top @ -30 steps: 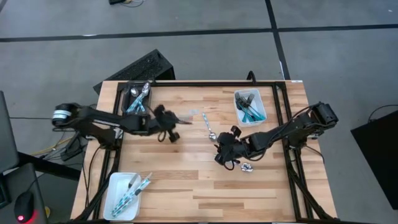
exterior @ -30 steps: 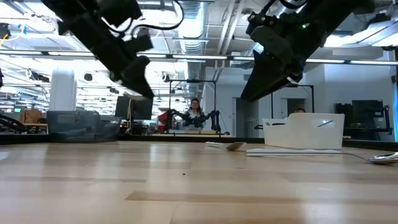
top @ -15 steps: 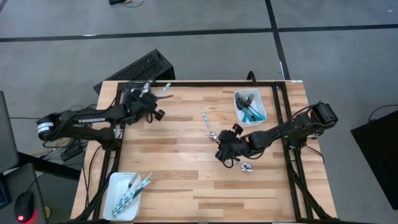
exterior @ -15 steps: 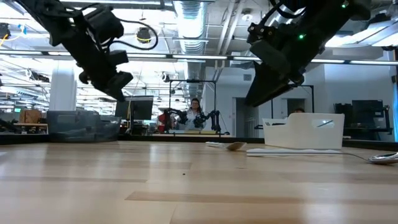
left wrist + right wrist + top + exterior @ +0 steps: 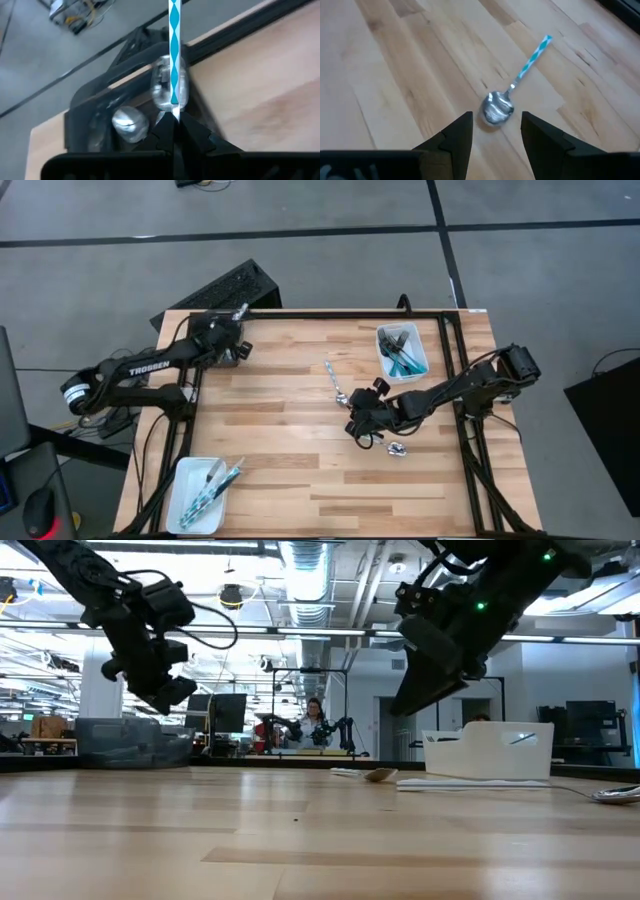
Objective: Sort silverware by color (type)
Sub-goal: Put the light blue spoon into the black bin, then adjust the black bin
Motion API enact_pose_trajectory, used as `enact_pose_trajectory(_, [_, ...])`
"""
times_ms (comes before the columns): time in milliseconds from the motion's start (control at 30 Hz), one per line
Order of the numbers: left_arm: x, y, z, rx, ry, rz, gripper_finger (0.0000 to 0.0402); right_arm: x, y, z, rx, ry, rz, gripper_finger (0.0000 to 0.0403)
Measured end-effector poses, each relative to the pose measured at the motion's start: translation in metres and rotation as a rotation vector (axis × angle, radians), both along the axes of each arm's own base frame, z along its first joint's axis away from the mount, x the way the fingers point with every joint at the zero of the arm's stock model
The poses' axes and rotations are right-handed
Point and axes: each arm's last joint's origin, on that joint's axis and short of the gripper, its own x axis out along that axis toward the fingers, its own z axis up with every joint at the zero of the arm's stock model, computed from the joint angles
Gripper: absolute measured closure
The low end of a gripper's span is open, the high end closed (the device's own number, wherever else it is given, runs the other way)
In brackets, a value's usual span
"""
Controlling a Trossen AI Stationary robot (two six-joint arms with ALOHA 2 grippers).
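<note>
My left pincer (image 5: 175, 131) pinched a teal-handled piece of silverware (image 5: 173, 50) over the dark bin (image 5: 100, 115) at the surface's (image 5: 300, 470) far left corner, while my right pincer (image 5: 492, 131), spread, hovered over a spoon (image 5: 512, 92) mid-surface.

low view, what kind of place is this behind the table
Most likely an open robotics lab or workshop. The low view shows exposed ceiling ducts, another small robot arm rig on a far bench with a person seated behind it, and monitors along the room's edge.
</note>
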Motion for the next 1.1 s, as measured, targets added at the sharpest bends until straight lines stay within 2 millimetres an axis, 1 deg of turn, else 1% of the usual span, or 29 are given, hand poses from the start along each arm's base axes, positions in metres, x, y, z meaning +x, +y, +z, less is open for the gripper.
enact_pose_trajectory(133, [-0.006,0.009,-0.004,-0.019,-0.008,0.067,0.0401,0.001,-0.003,0.000,0.000,0.001,-0.009,0.0214])
enact_pose_trajectory(267, [-0.011,0.011,-0.007,-0.043,0.006,0.104,0.0392,0.001,-0.004,0.000,0.006,0.002,-0.009,0.0214])
enact_pose_trajectory(500, [-0.019,0.004,-0.014,-0.130,0.088,0.123,0.0325,-0.001,0.000,-0.001,0.003,0.010,0.005,0.0214])
enact_pose_trajectory(667, [-0.019,0.003,-0.015,-0.161,0.065,0.113,0.0289,-0.001,-0.006,-0.002,-0.004,0.038,-0.009,0.0214])
enact_pose_trajectory(733, [-0.015,-0.002,-0.017,-0.268,-0.041,0.061,0.0282,-0.001,-0.007,-0.002,-0.005,0.041,-0.013,0.0214])
enact_pose_trajectory(800, [-0.004,-0.010,-0.017,-0.375,-0.147,-0.052,0.0280,-0.001,-0.008,-0.002,0.000,0.040,-0.021,0.0214])
enact_pose_trajectory(867, [0.007,-0.023,-0.018,-0.442,-0.187,-0.165,0.0280,-0.001,-0.009,-0.005,0.011,0.050,-0.041,0.0214])
enact_pose_trajectory(1000, [0.031,-0.053,-0.015,-0.434,-0.205,-0.334,0.0286,-0.008,-0.010,-0.013,0.051,0.132,-0.057,0.0214])
enact_pose_trajectory(1100, [0.046,-0.075,-0.011,-0.395,-0.228,-0.459,0.0287,-0.012,-0.006,-0.016,0.146,0.194,-0.021,0.0214])
